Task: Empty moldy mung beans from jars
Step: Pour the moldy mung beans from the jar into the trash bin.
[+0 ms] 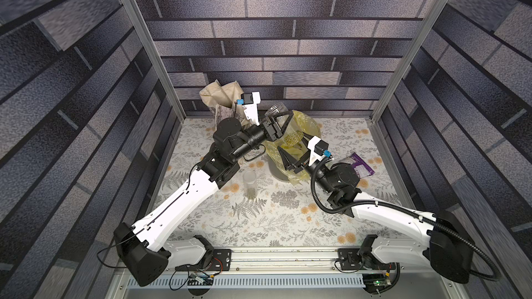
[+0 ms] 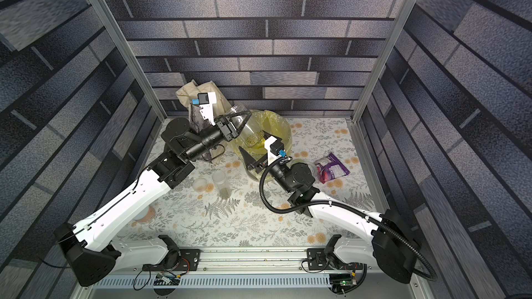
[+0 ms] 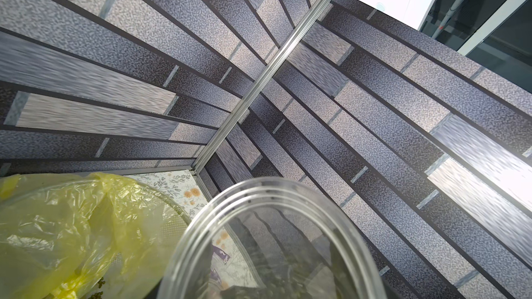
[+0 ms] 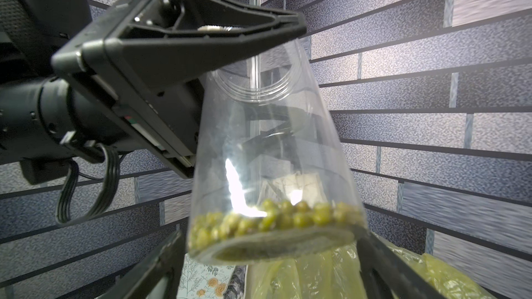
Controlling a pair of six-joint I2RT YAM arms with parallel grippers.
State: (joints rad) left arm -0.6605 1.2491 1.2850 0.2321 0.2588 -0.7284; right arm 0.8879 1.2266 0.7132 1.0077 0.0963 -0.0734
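Left gripper (image 1: 283, 123) clamps the lidless clear jar (image 4: 273, 139) mid-frame over the yellow-bagged bucket (image 1: 312, 125), mung beans (image 4: 276, 220) pooled at its low base, not yet tipped out, right gripper (image 1: 292, 152) gaping wide just beneath, while a slim jar (image 1: 249, 184) standing lower left also awaits emptying.

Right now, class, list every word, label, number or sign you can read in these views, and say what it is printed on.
No text here can be read.
purple pouch: white print, too blurred to read.
cloth tote: a grey print, no legible words.
standing jar: no label in view.
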